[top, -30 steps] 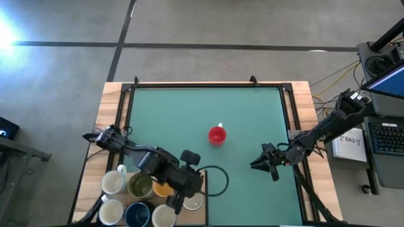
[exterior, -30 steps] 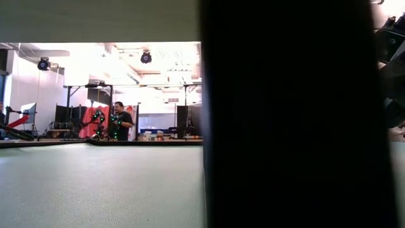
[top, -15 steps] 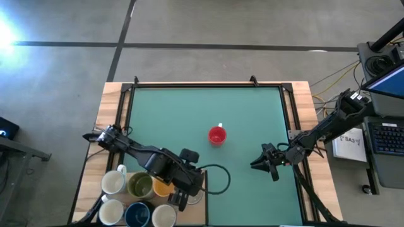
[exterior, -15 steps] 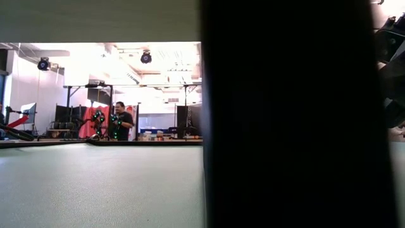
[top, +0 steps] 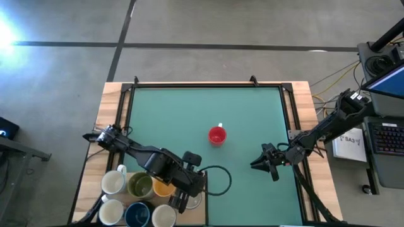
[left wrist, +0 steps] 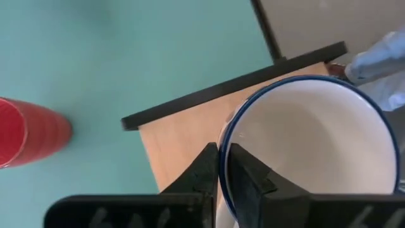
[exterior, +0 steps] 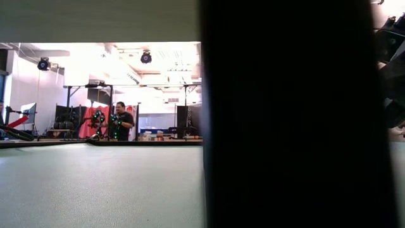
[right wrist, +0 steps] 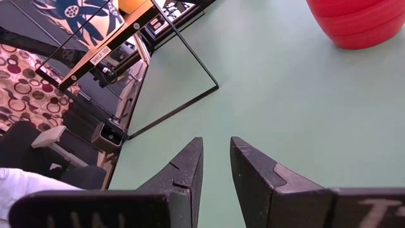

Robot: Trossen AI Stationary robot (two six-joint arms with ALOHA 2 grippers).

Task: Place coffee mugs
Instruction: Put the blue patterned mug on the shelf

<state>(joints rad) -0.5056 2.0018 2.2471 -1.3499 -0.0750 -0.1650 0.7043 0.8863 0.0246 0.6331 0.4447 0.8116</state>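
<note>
1. We see the left claw (top: 187, 200) at the near left corner of the bench (top: 252, 120), over a wooden board where the mugs cluster.
2. In the left wrist view its fingers (left wrist: 205, 174) are pinched together on the rim of a white mug with a blue edge (left wrist: 310, 145), one finger outside the wall and one inside.
3. Beside it on the board stand a cream mug (top: 113, 183), an olive-green mug (top: 139, 186), an orange mug (top: 163, 187), a dark blue mug (top: 137, 215) and two more white mugs (top: 163, 216).
4. The red mug (top: 216, 135) stands alone near the middle of the green mat, well apart from the others.
5. The right claw (top: 260, 162) waits low over the mat's right side, its fingers (right wrist: 183, 168) slightly apart with nothing between them.
6. In the low view a person (exterior: 120, 121) stands in the room beyond the bench.
</note>
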